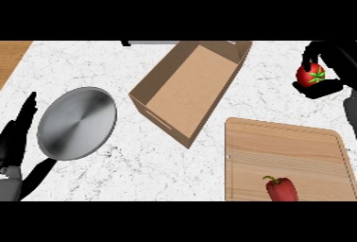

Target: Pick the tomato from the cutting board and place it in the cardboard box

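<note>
Red tomato [311,74] held in curled right hand [326,71], apparently clear of tabletop; transport step; next: carry left over cardboard box [188,85].

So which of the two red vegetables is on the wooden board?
The red pepper, lying on the cutting board; the tomato is held in the right hand.

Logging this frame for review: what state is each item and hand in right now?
tomato: held off the cutting board in the right hand, not yet in the box
right hand: fingers curled round the tomato
left hand: open, resting at the left edge
cardboard box: open, nothing in it
cutting board: carries only the red pepper
red pepper: lying on the board
metal plate: bare
</note>
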`<state>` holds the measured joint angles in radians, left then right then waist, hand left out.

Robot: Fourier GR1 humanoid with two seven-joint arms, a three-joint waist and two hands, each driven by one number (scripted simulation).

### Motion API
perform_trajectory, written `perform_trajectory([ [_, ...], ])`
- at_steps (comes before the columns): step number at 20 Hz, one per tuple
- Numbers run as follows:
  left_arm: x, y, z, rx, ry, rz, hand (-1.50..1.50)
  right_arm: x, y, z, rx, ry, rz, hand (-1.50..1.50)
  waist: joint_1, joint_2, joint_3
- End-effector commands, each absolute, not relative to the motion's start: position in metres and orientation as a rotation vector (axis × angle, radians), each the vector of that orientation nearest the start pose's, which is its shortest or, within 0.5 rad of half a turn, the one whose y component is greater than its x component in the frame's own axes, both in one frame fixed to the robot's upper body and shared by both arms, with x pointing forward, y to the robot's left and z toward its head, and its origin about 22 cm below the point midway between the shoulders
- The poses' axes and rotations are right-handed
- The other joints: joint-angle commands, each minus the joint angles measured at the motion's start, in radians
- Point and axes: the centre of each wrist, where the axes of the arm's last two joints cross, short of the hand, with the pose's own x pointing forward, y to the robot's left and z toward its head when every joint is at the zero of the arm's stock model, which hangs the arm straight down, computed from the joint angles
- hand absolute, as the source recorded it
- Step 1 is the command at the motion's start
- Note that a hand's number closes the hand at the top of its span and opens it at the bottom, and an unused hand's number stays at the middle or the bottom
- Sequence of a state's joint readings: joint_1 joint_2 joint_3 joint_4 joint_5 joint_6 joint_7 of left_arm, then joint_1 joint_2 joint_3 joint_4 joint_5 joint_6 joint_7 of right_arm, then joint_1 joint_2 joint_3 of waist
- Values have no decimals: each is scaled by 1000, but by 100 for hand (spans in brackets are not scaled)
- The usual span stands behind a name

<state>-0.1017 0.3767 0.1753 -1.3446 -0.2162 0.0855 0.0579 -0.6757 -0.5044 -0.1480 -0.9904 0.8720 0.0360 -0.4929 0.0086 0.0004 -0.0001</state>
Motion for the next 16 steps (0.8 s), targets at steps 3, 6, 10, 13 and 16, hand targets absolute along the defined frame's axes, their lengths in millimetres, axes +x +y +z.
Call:
perform_trajectory([
  [3, 270, 354, 8, 656, -1363, -209, 0, 404, -292, 172, -809, -1899, 1198, 150, -5, 0, 0],
  [6, 254, 374, 18, 646, -1362, -219, 0, 409, -258, 183, -680, -1918, 1164, 150, 2, -3, -1],
  [10, 259, 364, 11, 642, -1362, -225, 0, 420, -217, 193, -578, -1912, 1059, 150, 4, 0, -1],
  [13, 275, 350, 19, 640, -1358, -207, 0, 430, -195, 195, -550, -1913, 1030, 150, 4, 2, 0],
  [16, 267, 349, 13, 640, -1376, -220, 0, 441, -163, 187, -508, -1880, 994, 150, 14, 5, 0],
])
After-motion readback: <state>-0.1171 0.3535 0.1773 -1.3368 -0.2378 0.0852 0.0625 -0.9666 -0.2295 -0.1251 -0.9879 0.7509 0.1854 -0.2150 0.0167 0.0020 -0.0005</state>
